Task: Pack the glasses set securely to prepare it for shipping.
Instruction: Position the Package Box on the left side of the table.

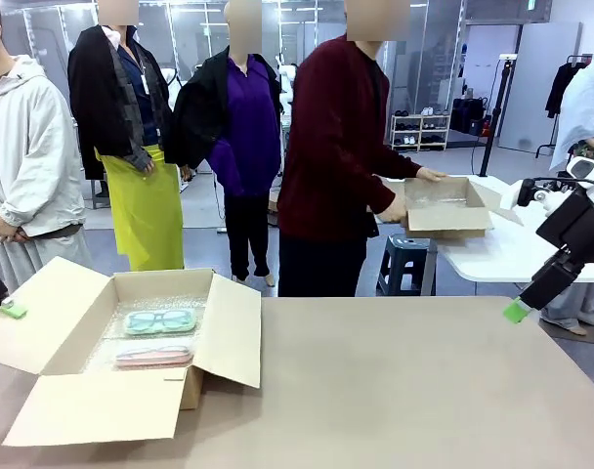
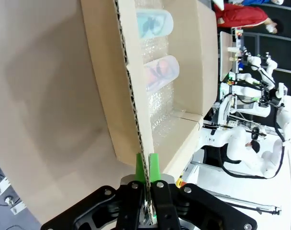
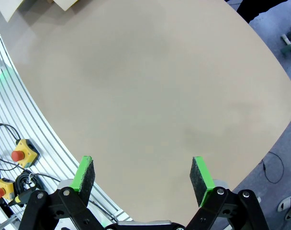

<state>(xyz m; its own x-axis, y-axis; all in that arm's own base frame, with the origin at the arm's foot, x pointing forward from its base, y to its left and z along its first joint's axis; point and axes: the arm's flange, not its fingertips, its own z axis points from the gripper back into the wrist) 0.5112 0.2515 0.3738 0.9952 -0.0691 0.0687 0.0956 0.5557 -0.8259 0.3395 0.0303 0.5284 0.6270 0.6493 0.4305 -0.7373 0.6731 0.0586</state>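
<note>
The mint-green case (image 1: 159, 320) and the pale pink case (image 1: 153, 356) lie side by side on bubble wrap (image 1: 141, 337) inside the open cardboard box (image 1: 194, 386) at the counter's (image 1: 395, 391) nine o'clock. The left tool (image 2: 147, 173) pinches the box's left flap (image 1: 43, 313) between its pads. Over at three o'clock, the right tool (image 3: 143, 173) hangs above bare counter with its jaws spread wide, holding nothing.

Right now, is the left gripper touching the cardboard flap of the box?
Touching. In the left wrist view, the left gripper is shut on the edge of the box flap; both green pads press the corrugated edge between them.
</note>
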